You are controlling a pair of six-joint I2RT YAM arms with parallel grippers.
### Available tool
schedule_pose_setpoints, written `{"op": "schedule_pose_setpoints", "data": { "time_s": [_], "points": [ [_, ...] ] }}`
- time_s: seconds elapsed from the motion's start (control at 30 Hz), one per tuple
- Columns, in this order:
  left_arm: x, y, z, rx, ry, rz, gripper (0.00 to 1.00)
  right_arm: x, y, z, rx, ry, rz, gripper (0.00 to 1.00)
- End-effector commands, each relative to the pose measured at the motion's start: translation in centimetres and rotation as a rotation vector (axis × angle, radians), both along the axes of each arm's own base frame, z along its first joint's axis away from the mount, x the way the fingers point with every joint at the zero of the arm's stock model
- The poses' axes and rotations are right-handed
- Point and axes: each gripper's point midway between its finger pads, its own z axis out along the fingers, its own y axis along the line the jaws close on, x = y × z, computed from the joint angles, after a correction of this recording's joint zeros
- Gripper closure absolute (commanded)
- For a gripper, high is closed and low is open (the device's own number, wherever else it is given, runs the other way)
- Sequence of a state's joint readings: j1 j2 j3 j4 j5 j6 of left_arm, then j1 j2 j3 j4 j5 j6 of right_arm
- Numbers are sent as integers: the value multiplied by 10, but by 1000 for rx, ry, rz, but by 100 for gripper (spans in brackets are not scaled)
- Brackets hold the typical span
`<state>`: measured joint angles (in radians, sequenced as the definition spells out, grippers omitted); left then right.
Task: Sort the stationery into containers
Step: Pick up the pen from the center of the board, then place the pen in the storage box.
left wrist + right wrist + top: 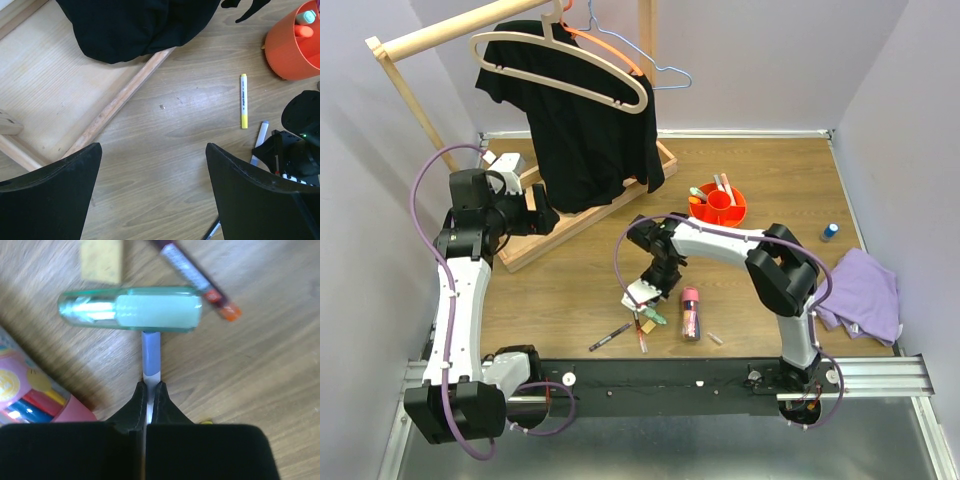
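Observation:
My right gripper (151, 385) is shut on a slim blue-and-white pen (151, 352), low over the table. Just past the pen's tip lies a green highlighter (132, 308) crosswise, with a dark red pen (192, 277) beyond it and a pink tube (30, 400) at the left. In the top view the right gripper (650, 300) is among these loose items, in front of the orange organiser (720, 205), which holds several pens. My left gripper (152, 165) is open and empty above bare wood; a yellow highlighter (243, 100) lies ahead near the organiser (292, 47).
A wooden rack base (580, 225) with a black shirt (580, 120) on a hanger stands at the back left. A purple cloth (865, 290) and a small blue cap (830, 231) lie at the right. A tan eraser (102, 260) and a dark pen (610, 337) lie near the front.

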<state>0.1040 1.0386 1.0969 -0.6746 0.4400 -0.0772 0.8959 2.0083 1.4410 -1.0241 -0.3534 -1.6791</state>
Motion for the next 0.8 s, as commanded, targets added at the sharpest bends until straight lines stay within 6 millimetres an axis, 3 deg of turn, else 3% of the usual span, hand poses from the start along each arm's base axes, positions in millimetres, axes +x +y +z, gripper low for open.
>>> {"op": "schedule_pose_setpoints", "data": {
  "time_s": [0.0,0.07,0.17,0.2,0.23,0.3,0.33,0.37,0.4,0.43,0.47,0.5,0.53,0.63,0.77],
  "points": [
    [-1,-5,9,-17,-26,-36,7,2,37,48,118,30,-192,99],
    [-2,-10,11,-31,-30,-65,6,16,56,97,243,10,-274,99],
    [-2,-18,18,-42,-49,-102,7,40,67,150,388,52,-495,99],
    [-3,-21,19,-47,-50,-120,7,44,65,171,434,98,-619,99],
    [-2,-24,18,-49,-45,-146,7,71,60,189,521,96,-711,99],
    [-5,-38,25,-59,-51,-221,7,87,46,212,603,183,-906,99],
    [-4,-42,25,-59,-46,-245,7,120,31,225,693,162,-992,99],
    [-2,-44,28,-41,-64,-273,7,131,21,232,734,167,-1050,99],
    [-4,-53,29,-36,-65,-313,7,138,7,221,729,217,-1164,99],
    [-2,-56,26,-21,-61,-335,7,164,-13,241,837,179,-1225,99],
    [1,-56,29,-14,-69,-342,7,176,-27,241,866,170,-1291,99],
    [-2,-70,29,-12,-66,-391,7,182,-40,232,871,221,-1397,99],
    [1,-74,27,-13,-57,-406,7,202,-61,240,940,202,-1462,99],
    [9,-84,28,-25,-51,-433,7,225,-98,233,985,243,-1623,99],
    [21,-88,30,-47,-41,-430,7,241,-124,215,1008,235,-1707,99]
  ]
}}
